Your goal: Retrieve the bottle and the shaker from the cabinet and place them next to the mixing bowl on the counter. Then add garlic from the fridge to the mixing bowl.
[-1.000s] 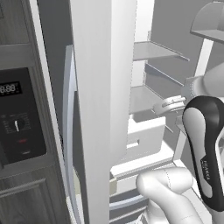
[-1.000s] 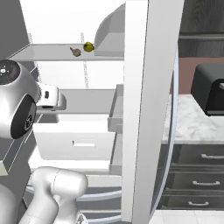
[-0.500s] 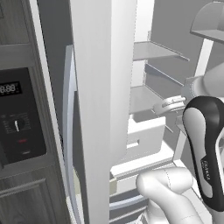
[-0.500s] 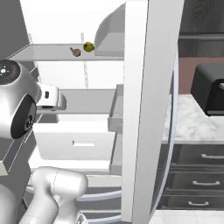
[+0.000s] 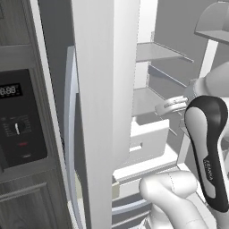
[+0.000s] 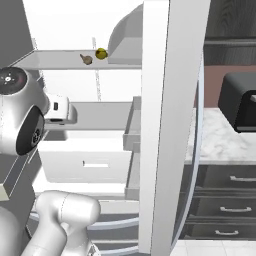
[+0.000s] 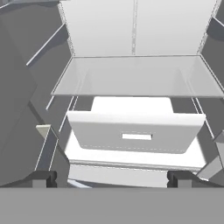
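1. Oven panel: dark, with a clock and a dial, set in the cabinetry far left of the fridge; no part in the present step.
2. Left fridge door: swung open and standing edge-on beside the fridge interior, its long handle on the outer face. Held open, by judgement, so the arm can reach the shelves.
3. Gripper: fingers spread wide, nothing between them, aimed into the fridge at the level of the crisper drawer. Judged to be searching, since nothing in front of it is the garlic.
4. Middle glass shelf: bare, directly above the drawer.
5. Garlic: small tan item, taken to be the garlic, on the top fridge shelf, well above the gripper's line of aim. A small yellow item sits just beside it and could be knocked in a grasp.
6. Obstruction: the middle shelf lies between hand and top shelf; the hand would likely need to rise clear of its front edge.
7. Right fridge door: open, edge-on, right of the fridge interior.
8. Marble counter: right of that door, carrying a dark toaster, with drawers below.
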Controlling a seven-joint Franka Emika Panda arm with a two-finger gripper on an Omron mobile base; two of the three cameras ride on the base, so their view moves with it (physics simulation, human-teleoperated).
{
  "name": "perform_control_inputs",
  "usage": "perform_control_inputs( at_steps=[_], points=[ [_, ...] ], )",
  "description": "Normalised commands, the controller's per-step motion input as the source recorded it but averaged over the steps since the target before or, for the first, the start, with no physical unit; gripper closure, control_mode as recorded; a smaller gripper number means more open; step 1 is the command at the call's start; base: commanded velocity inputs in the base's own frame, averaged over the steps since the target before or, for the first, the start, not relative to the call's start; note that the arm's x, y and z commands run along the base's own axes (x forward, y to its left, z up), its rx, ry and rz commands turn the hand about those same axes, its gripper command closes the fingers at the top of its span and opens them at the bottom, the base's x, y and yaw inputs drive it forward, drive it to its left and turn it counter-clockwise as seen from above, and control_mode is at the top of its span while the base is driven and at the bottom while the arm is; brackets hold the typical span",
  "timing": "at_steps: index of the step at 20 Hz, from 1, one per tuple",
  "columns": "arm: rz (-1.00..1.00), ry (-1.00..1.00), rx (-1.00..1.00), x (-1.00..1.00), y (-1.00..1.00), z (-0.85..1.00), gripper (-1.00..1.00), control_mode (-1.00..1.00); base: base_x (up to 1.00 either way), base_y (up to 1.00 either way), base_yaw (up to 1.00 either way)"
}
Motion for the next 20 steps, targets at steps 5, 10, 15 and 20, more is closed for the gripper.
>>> perform_control_inputs(
  at_steps=[5,10,15,20],
  points=[
    [0.20,-0.01,0.00,0.42,-0.10,0.00,-1.00,-1.00,0.00,0.00,0.00],
    [0.19,0.00,-0.09,0.47,-0.08,0.26,-1.00,-1.00,0.00,0.00,0.00],
    [0.03,-0.04,-0.05,0.33,0.00,0.75,-1.00,-1.00,0.00,0.00,0.00],
    [-0.06,-0.05,-0.02,0.23,0.07,0.44,-1.00,-1.00,0.00,0.00,0.00]
  ],
)
